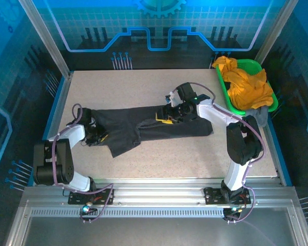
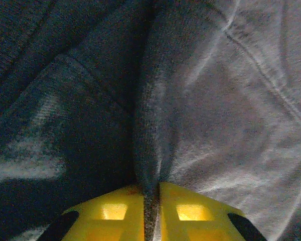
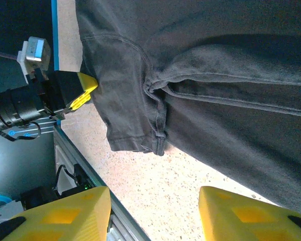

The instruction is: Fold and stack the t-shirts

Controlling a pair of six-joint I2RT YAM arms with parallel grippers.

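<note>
Top external view: a dark charcoal-grey cloth t-shirt [image 1: 159,128] lay spread out long, from left to right, across the middle of the speckled beige table [image 1: 143,84].
Left pincer: the left gripper [image 1: 96,134] sat at the left end of the shirt, right on its edge.
Right pincer: the right gripper [image 1: 170,114] was over the far edge of the shirt, near its middle.
Basket: a green plastic basket [image 1: 227,97] stood at the far right corner of the table, well apart from the dark shirt.
In the basket: mustard-orange cloth t-shirts [image 1: 249,84] were piled up, and a lighter grey cloth [image 1: 261,114] hung at the basket's near end.
Left wrist view: the yellow fingers [image 2: 110,211] of the left gripper were squeezed together on a thin fold of the dark shirt. The fold stood up between them, and cloth spread out on both sides.
Right wrist view: the yellow fingers [image 3: 65,213] of the right gripper stood wide apart with nothing between them. Bare table showed in the gap. The shirt's hem lay just past the fingers, not touching them.
</note>
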